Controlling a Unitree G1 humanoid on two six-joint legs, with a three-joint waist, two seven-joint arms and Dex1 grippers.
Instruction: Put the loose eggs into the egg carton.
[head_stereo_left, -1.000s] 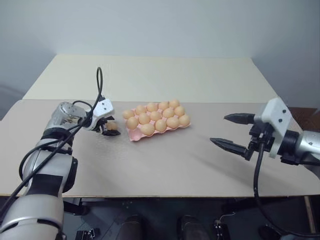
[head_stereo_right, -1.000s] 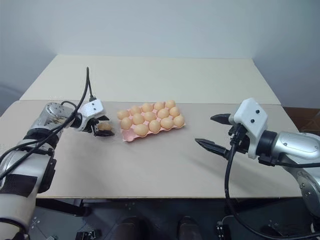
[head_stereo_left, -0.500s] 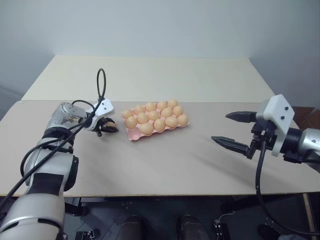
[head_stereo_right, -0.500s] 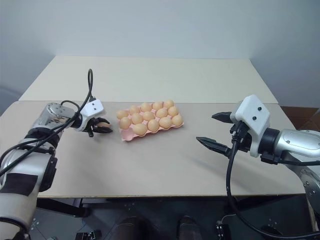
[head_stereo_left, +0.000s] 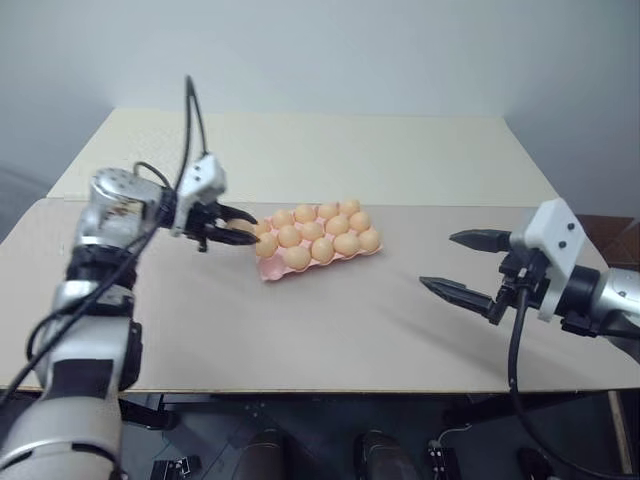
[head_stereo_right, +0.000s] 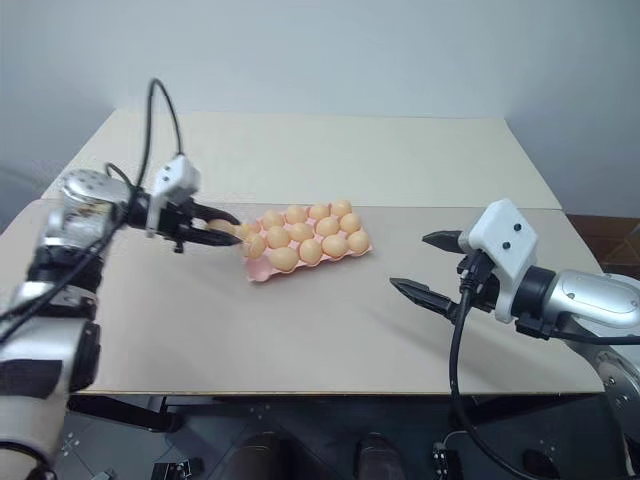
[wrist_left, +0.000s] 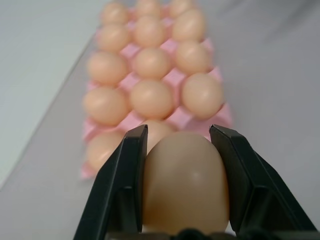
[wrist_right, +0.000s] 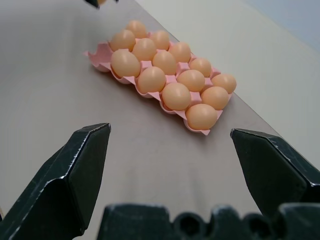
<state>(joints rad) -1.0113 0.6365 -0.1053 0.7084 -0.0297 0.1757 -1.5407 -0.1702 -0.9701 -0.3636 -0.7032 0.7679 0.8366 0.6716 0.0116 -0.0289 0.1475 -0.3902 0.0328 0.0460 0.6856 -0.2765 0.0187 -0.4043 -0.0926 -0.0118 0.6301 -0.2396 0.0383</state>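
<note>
Tan egg (wrist_left: 185, 185) between left jaws, beside carton (wrist_left: 175, 120)

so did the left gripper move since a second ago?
Yes. The left gripper, shut on an egg, has risen off the table and swung toward the near-left end of the egg carton, which stayed put.

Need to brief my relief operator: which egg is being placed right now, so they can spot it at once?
Start at the pink carton mid-table and go to its end nearest the left gripper. The egg is pinched between that gripper's black fingers, just off that end; every other egg sits in a cup.
</note>
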